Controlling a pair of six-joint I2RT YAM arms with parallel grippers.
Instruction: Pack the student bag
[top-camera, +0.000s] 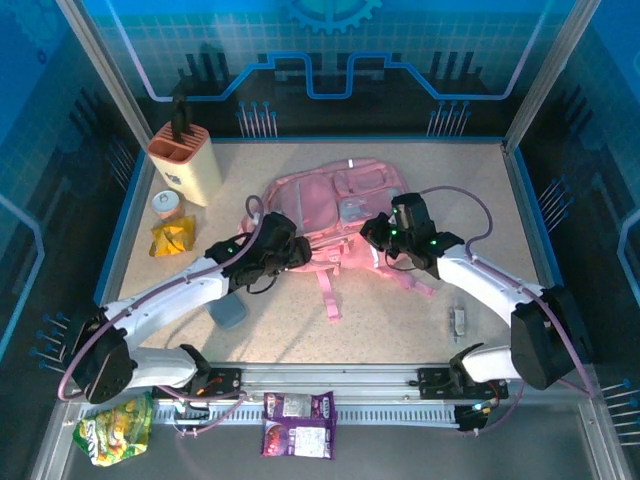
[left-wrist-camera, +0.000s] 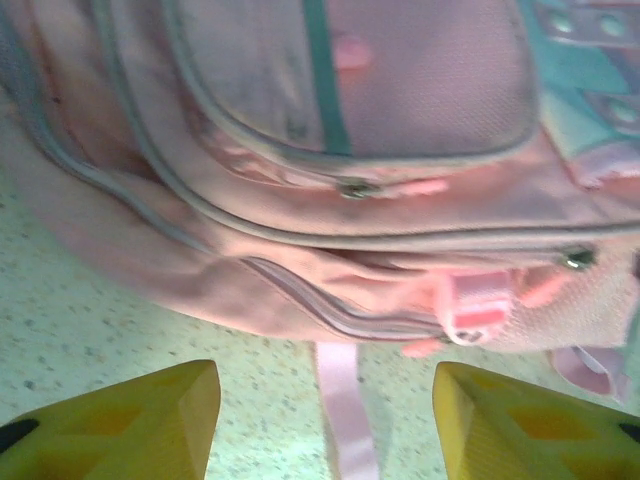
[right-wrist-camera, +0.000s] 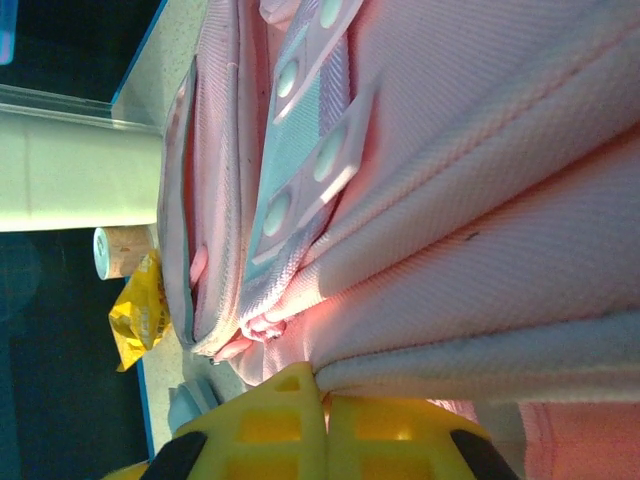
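Observation:
The student bag (top-camera: 335, 200), a large pink backpack, lies flat at the middle of the table with its straps trailing toward me. My left gripper (top-camera: 290, 250) hovers at its near left edge. In the left wrist view the yellow fingers (left-wrist-camera: 160, 420) stand well apart, open and empty, above a loose pink strap (left-wrist-camera: 345, 420) on the table, just short of the bag's zip pockets (left-wrist-camera: 360, 190). My right gripper (top-camera: 385, 235) is at the bag's near right side. Its fingers (right-wrist-camera: 270, 420) are pressed together on a fold of the bag's pink fabric (right-wrist-camera: 480, 250).
A beige holder (top-camera: 185, 160) with a black handle stands at the back left, with a small roll (top-camera: 167, 205) and a yellow packet (top-camera: 172, 238) in front of it. A grey-blue item (top-camera: 228, 312) lies under my left arm and a small metal piece (top-camera: 459, 320) at the right. Purple (top-camera: 298, 425) and green (top-camera: 115, 430) packets lie on the front ledge.

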